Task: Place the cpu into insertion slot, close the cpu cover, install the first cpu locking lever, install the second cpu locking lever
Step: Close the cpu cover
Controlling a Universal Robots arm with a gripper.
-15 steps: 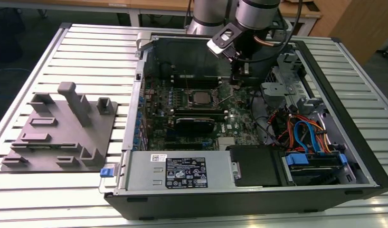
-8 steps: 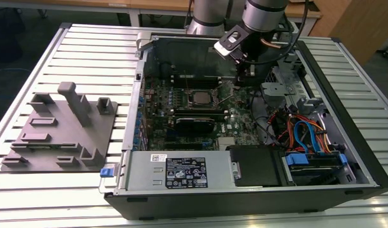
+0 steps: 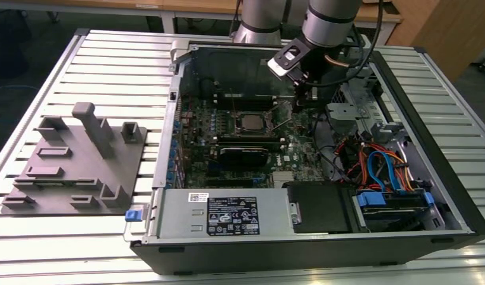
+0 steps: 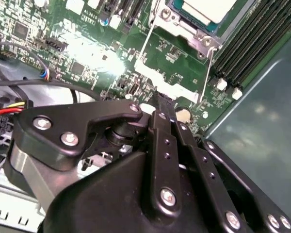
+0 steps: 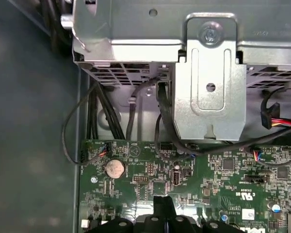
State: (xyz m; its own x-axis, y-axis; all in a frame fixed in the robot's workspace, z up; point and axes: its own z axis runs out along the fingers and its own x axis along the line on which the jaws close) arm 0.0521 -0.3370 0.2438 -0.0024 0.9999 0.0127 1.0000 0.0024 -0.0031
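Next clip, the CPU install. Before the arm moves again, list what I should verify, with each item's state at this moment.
1. The cpu seated in the insertion slot: ok, its silver top lies flat inside the metal rim.
2. The cpu cover closed: not ok, the frame stands swung open and green board shows through its window.
3. Locking levers latched: not ok, a thin lever stands raised at an angle beside the socket.
4. The tool lined up with the cover's free edge: ok in the second wrist view.
5. Tool touching the cover: cannot tell.
6. Black cables clear of the tool: ok, they lie apart from its tip.
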